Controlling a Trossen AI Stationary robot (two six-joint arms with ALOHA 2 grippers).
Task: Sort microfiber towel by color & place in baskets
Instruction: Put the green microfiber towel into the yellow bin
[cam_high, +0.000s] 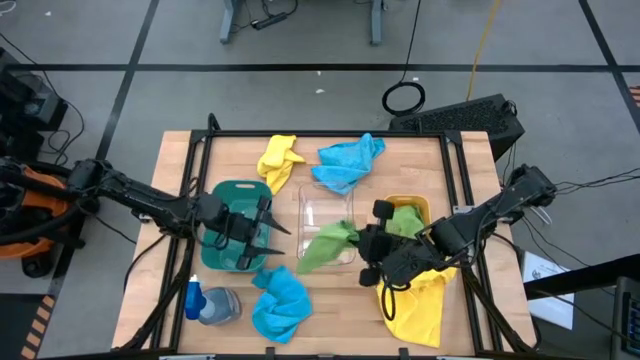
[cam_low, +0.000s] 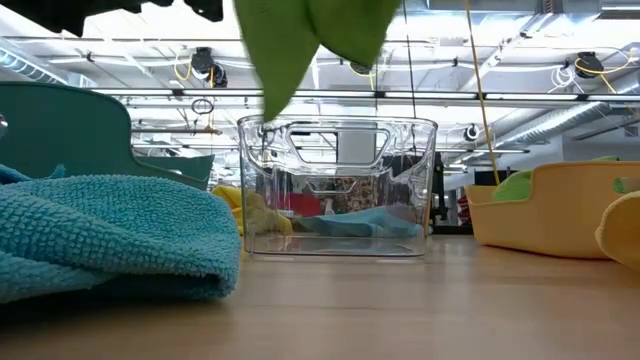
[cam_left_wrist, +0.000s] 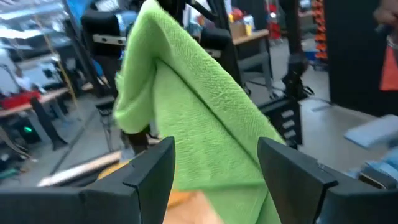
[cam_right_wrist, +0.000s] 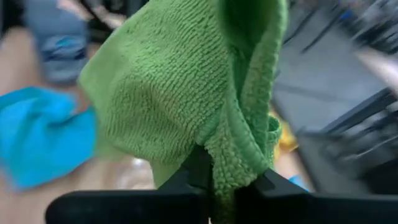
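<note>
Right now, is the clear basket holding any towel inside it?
No: in the low view the clear basket stands empty, while the green towel hangs above it, pinched in the right gripper.

Wooden table (cam_high: 170, 180): baskets (cam_high: 325, 210), towels (cam_high: 280, 305), bottle (cam_high: 195, 300).

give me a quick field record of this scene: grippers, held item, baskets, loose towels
right gripper: shut on green towel, lifted over clear basket
left gripper: open, over dark green basket, holds nothing
orange-yellow basket: green cloth inside
loose towels: yellow towel and blue towel far side; second blue towel and second yellow towel near side
other: spray bottle
</note>
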